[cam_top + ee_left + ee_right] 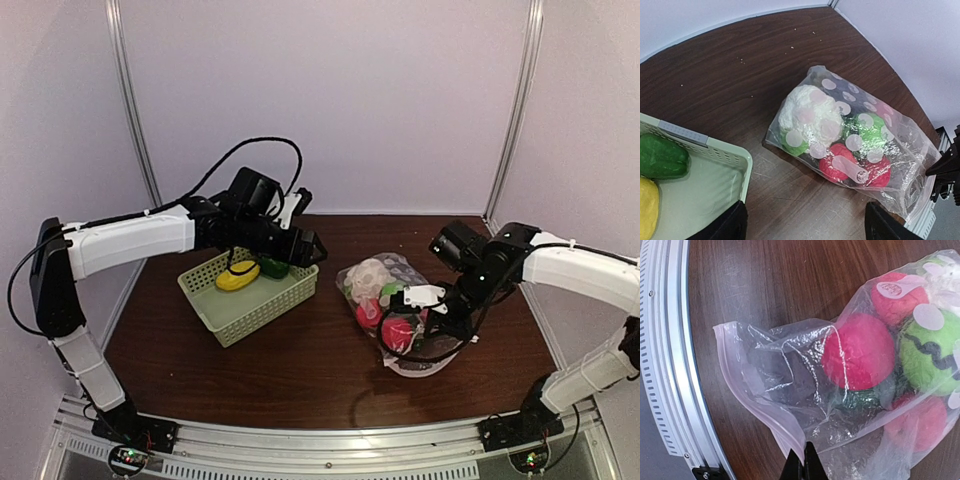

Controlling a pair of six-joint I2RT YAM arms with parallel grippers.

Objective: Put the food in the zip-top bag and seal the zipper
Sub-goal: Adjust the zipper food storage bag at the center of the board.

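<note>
The clear dotted zip-top bag (395, 310) lies on the table right of centre, holding a white cauliflower (805, 112), green pieces (867, 132) and red round fruits (857, 352). My right gripper (803, 460) is shut on the bag's zipper edge (760, 407) at its near mouth and shows in the top view (440, 325). My left gripper (805, 222) is open and empty, hovering above the basket's right rim, apart from the bag; it shows in the top view (308, 248). A yellow piece (238, 277) and a dark green piece (272, 267) lie in the basket.
The pale green lattice basket (250, 310) stands left of centre on the brown table. A metal rail (662, 355) runs along the table's near edge, close to the bag's mouth. White walls close in behind and at both sides.
</note>
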